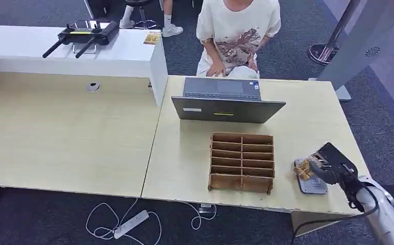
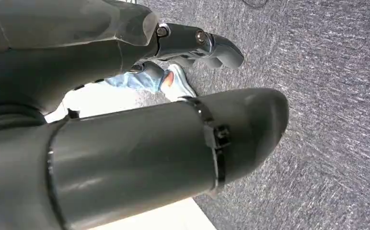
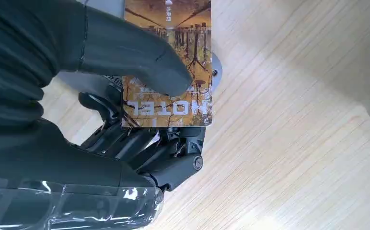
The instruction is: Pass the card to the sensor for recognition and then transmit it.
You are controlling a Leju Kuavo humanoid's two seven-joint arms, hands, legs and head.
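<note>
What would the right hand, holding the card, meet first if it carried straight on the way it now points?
Probably the grey sensor on the table: the right hand holds the card just over it. Whether card and sensor already touch is unclear.

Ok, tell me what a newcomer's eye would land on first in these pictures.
First, the right hand at the desk's near right corner, gripping a brown-and-gold card printed "HOTEL" over the flat grey sensor. Next, the wooden slotted rack in the middle of the desk, with the open laptop just behind it. Beyond the laptop a person in a pale printed shirt sits facing the robot.
</note>
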